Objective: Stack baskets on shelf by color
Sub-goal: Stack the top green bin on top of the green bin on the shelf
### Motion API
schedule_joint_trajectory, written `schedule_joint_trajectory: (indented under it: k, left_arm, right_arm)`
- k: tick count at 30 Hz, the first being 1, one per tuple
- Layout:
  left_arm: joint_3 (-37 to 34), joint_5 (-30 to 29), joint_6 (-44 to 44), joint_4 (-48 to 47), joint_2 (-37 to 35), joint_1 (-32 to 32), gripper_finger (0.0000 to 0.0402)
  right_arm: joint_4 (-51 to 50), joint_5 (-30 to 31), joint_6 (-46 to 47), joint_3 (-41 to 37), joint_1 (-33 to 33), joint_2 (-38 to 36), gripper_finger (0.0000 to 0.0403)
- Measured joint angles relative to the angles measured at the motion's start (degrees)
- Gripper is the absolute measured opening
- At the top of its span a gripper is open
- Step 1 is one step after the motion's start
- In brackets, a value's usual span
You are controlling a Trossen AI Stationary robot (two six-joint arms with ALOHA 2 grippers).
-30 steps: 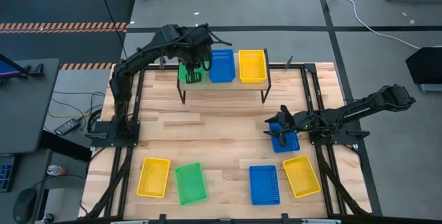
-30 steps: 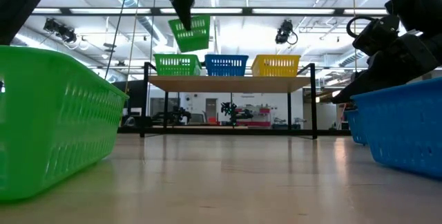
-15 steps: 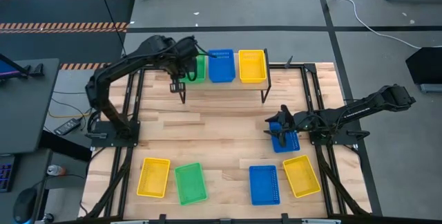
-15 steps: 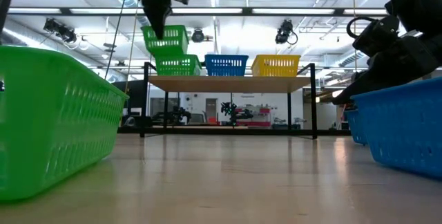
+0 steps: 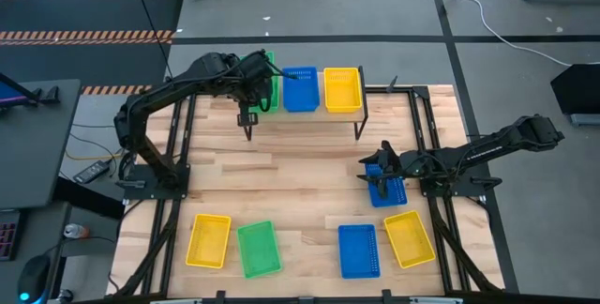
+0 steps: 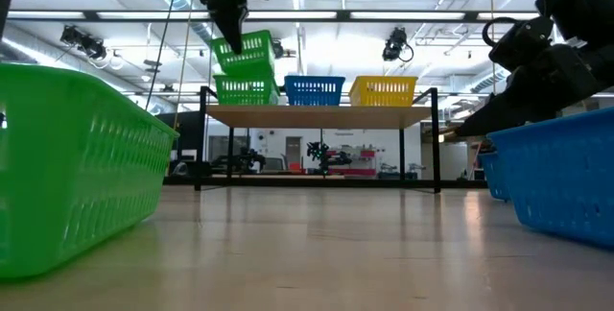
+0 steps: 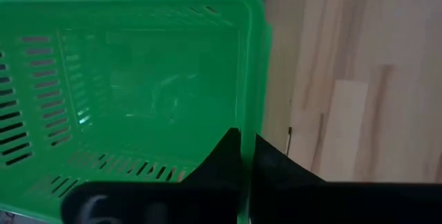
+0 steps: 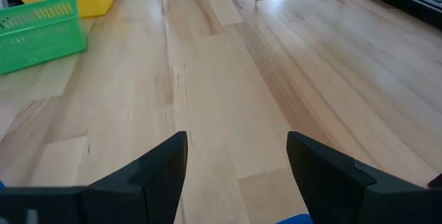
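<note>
My left gripper [image 6: 230,40] is shut on a green basket [image 6: 246,54], which hangs tilted just above another green basket [image 6: 246,90] at the left end of the shelf [image 6: 317,115]. A blue basket [image 5: 300,88] and a yellow basket [image 5: 341,89] stand beside it on the shelf. My right gripper [image 8: 236,160] is open at the table's right, over the rim of a blue basket [image 5: 389,191], with nothing between its fingers. My left gripper holds the green basket by the rim of one side wall [image 7: 246,124], one finger [image 7: 222,156] inside the basket and one outside. The fingers come from above, slanting down. The basket is lifted and tilted; whether it touches the green basket below, I cannot tell.
Along the table's near edge lie a yellow basket [image 5: 208,240], a green basket [image 5: 258,249], a blue basket [image 5: 358,250] and a yellow basket [image 5: 409,238]. The shelf stands on thin black legs [image 5: 356,128] at the far side. Bare wood lies between shelf and near row.
My left gripper has carried the green basket toward the table's left edge and a little down, staying above the green basket on the shelf. The basket has changed its tilt on the way.
</note>
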Motion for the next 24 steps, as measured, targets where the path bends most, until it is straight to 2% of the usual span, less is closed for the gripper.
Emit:
schedule_joint_trajectory:
  k: [15, 24]
  left_arm:
    - [0.0, -0.14, -0.34, -0.8, 4.61, -0.22, 0.0012]
    - [0.0, -1.74, -0.85, -0.67, 4.56, -0.32, 0.0053]
  right_arm:
    - [-0.53, -0.02, -0.29, -0.02, 0.0, 0.02, 0.0254]
    - [-0.81, -0.02, -0.35, -0.02, 0.0, 0.04, 0.0254]
